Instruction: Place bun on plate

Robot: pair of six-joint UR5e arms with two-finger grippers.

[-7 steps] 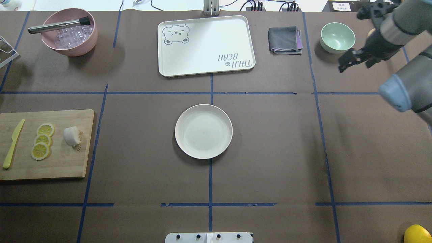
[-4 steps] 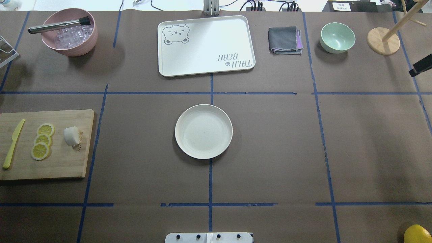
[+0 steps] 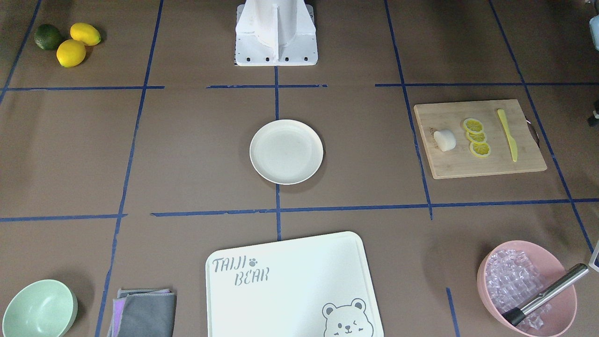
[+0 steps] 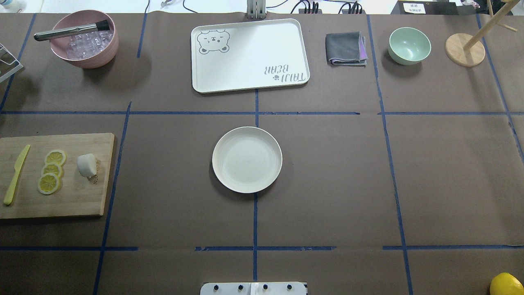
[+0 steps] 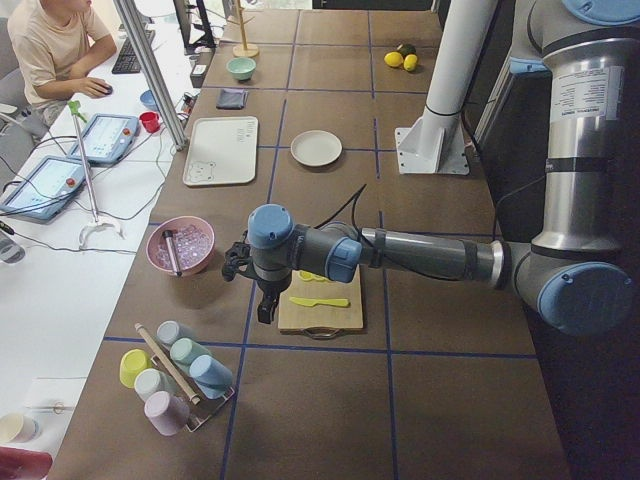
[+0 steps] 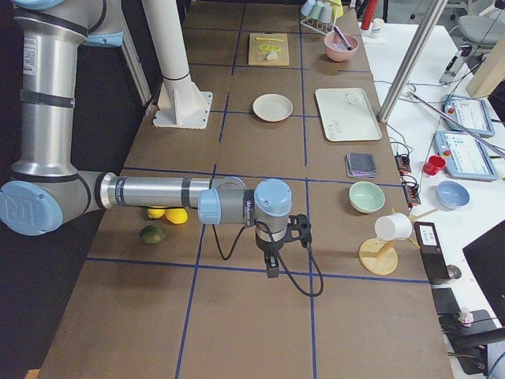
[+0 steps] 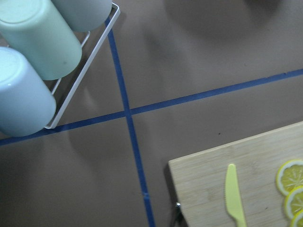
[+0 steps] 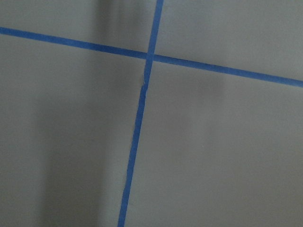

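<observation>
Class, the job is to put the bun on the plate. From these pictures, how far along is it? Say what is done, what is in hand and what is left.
Done: nothing; the plate is empty. In hand: an approach at most. The bun lies on the cutting board beside the lemon slices, and the left gripper hangs near the board's end by the knife. Left: grasp, carry, set down.

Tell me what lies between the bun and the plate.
Overhead view: no object. From the bun, a strip of cutting board, one blue tape line, then bare brown table up to the plate.
</observation>
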